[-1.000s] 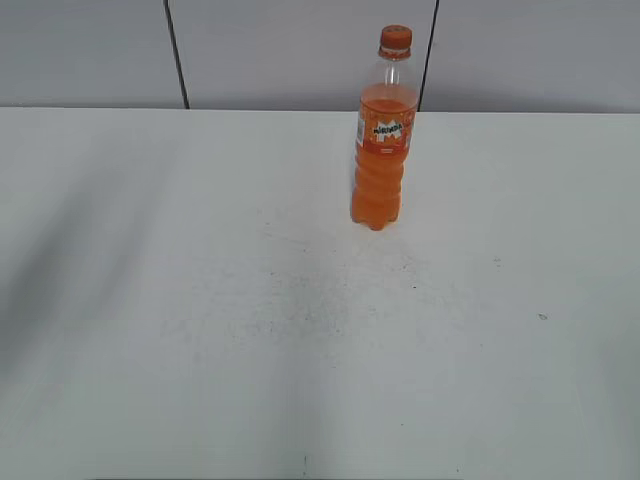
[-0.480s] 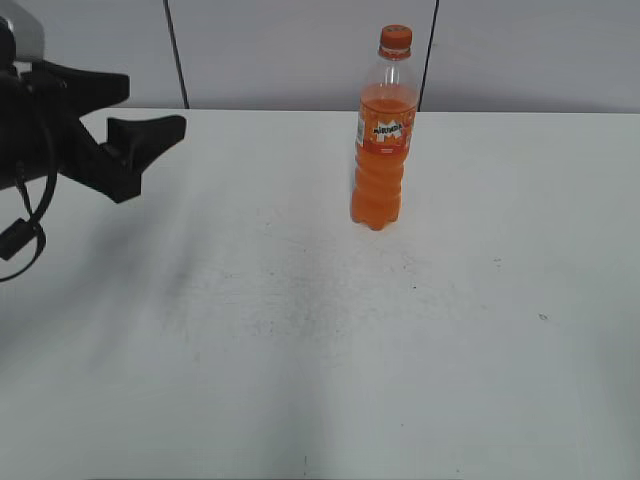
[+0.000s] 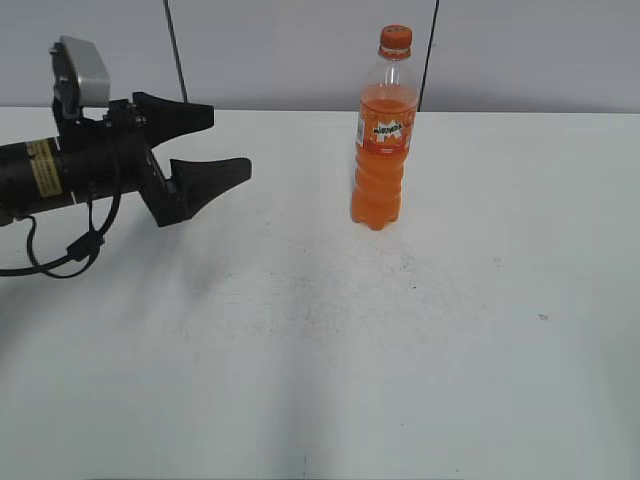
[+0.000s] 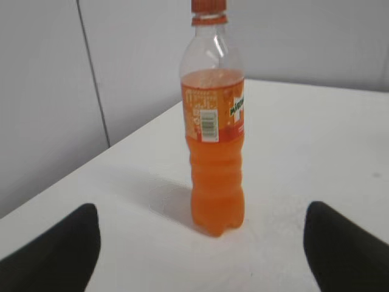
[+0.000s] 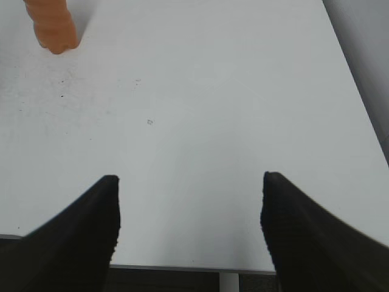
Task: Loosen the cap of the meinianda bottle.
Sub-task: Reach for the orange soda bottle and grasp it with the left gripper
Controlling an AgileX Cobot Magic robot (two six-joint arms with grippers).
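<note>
Meinianda bottle (image 3: 381, 150) upright, far centre of worktop (image 3: 320, 350), cap (image 3: 395, 40) on. Left end effector (image 3: 220, 145), jaws apart, has swung in from left; approach beginning. Right end effector (image 5: 188, 201) apart, near edge.

We take this for a laboratory test station: a plain white desk (image 3: 320, 330), scuffed near its centre, backed along its far edge by bare grey wall panels (image 3: 300, 50) with dark vertical seams.

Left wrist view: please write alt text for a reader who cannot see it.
An upright meinianda bottle of orange drink stands on a white table, its orange cap on. The left end effector, open, frames it from the lower corners without touching.
</note>
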